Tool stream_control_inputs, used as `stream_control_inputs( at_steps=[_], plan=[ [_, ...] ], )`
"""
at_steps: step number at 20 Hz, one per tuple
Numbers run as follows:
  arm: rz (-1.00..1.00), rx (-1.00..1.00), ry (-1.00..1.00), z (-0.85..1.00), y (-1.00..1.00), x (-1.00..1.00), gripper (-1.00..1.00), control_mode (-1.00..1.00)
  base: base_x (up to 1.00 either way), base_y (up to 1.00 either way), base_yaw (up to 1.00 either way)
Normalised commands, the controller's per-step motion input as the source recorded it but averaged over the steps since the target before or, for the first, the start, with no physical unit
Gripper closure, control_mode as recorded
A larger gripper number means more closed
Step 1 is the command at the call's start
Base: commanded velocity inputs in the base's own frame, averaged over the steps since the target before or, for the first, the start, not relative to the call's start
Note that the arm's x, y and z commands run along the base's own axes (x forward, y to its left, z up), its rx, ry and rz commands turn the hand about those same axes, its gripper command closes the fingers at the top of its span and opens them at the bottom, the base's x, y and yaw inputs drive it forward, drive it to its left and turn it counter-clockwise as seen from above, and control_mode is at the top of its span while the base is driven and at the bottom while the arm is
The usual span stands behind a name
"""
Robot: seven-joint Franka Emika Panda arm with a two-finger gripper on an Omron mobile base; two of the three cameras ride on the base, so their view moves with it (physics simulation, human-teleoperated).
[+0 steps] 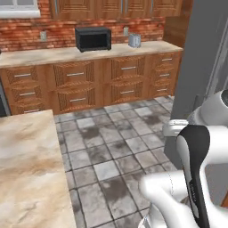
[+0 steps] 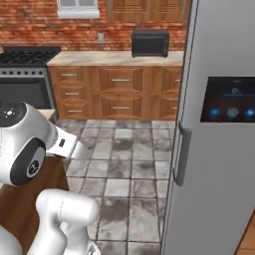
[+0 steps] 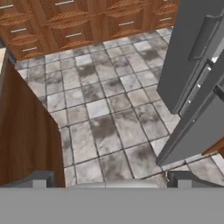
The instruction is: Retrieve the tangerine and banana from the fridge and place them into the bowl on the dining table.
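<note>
In the left base view, the table [image 1: 26, 173] fills the lower left with its bare marbled top. Brown cabinets [image 1: 89, 84] run across the upper half under a pale counter, with a black microwave [image 1: 93, 38] at upper centre and a small metal toaster [image 1: 135, 40] to its right. The grey fridge [image 1: 200, 62] rises along the right edge, and the arm [image 1: 193, 178] sits at the lower right.

In the right base view, a black stove [image 2: 25, 74] is at the upper left, the microwave [image 2: 150, 43] at upper centre, and the fridge [image 2: 219, 149] covers the right side, its door open, with a dark handle [image 2: 183, 154] and dispenser panel [image 2: 229, 99].

In the hand view, the table's wooden side [image 3: 26, 140] is at the left, tiled floor [image 3: 100, 100] in the middle, and the fridge [image 3: 192, 78] at the right. The gripper [image 3: 109, 180] sits at the bottom edge, fingers spread wide and empty.
</note>
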Motion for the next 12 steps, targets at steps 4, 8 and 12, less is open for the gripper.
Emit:
stream_control_inputs(
  at_steps=[4, 8, 12],
  plan=[
    [0.00, 0.00, 0.00, 0.00, 0.00, 0.00, -1.00, 1.00, 0.99, 0.00, -0.22],
    [0.00, 0.00, 0.00, 0.00, 0.00, 0.00, -1.00, 1.00, 0.88, 0.00, -0.26],
    [0.00, 0.00, 0.00, 0.00, 0.00, 0.00, -1.00, 1.00, 0.86, 0.00, -0.28]
  ],
)
